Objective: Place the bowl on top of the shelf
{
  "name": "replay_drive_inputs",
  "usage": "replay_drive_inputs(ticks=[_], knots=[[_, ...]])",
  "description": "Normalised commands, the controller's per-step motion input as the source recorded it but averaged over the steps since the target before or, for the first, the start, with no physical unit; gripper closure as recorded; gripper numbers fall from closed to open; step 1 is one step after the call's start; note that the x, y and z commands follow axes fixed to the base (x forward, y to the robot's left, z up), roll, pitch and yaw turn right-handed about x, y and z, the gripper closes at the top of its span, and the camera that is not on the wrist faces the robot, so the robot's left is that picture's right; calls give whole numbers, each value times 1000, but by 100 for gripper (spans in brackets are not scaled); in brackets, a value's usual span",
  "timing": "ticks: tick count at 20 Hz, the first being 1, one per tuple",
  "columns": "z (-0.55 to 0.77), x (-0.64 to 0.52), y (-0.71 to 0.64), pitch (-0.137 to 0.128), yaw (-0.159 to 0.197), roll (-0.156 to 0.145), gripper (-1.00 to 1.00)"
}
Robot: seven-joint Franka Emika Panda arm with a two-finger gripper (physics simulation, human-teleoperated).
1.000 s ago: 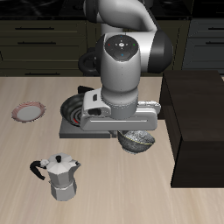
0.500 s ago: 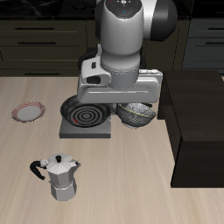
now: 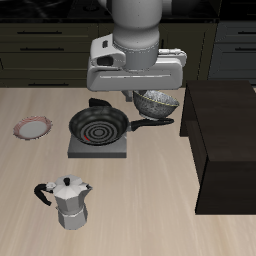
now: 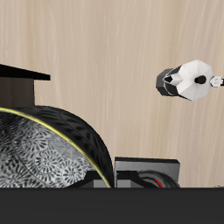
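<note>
The fingers [image 3: 152, 92] are clamping the bowl [image 3: 156, 101] by its rim, having risen with it clear of the surface [image 3: 150, 220], now hanging beside the shelf [image 3: 228, 140], near its top.

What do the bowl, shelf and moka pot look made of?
Bowl: looks like glazed ceramic, going by the grey-white speckled inside and yellow rim. Shelf: probably wood with a matte finish, almost black with no visible shine. Moka pot: looks like brushed metal, with light grey facets and a black handle.
</note>
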Motion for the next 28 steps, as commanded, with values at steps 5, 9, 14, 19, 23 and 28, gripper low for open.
replay_drive_inputs(ticks=[5,9,14,19,23,28], knots=[[113,-138,67,-47,19,-1,100],[75,-85,-23,-28,9,-4,100],[-36,-69,66,5,11,11,100],[65,-401,497,-27,27,76,100],[48,-260,352,-22,26,50,100],[-80,-253,477,12,58,70,100]])
